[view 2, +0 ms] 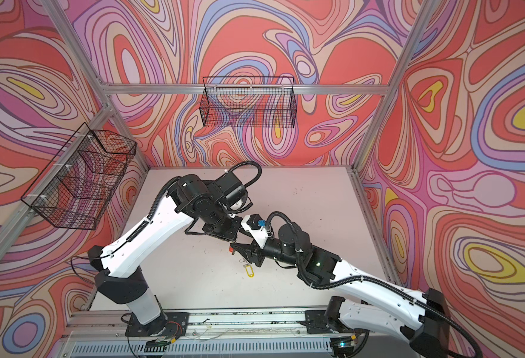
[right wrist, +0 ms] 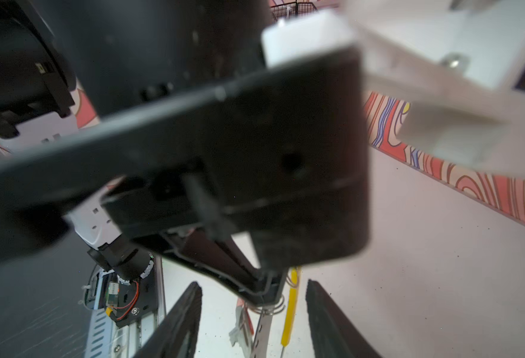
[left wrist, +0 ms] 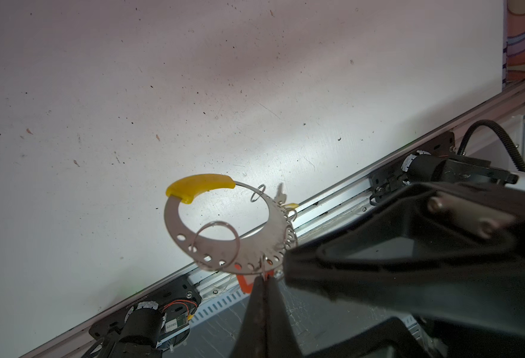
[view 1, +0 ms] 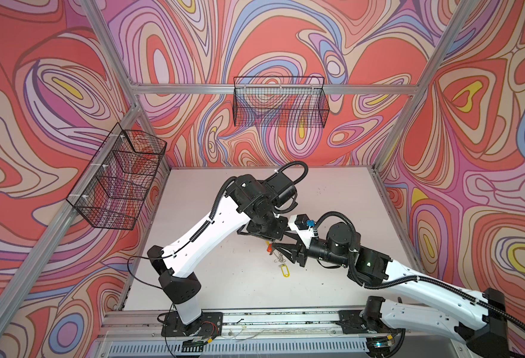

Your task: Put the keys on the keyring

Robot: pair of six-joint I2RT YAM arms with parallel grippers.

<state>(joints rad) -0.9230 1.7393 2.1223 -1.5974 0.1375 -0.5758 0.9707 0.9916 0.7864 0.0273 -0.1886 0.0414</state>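
Keyring: we find it held clear of the tabletop, lower centre of the left wrist view, its rim pinched in the left claw, jaws together. Right claw: jaws apart, empty, straddling the ring. Red-tagged key: behind the rim at the pinch; threading not discernible. Yellow-tagged key: just below the claws, attachment unclear. We judge the task part-done at most, with neither key confirmed on.

Swirling red-and-lilac walls on aluminium rails close in a speckled white tabletop, with black wire baskets hung up (a long basket behind, a three-compartment basket at the left).
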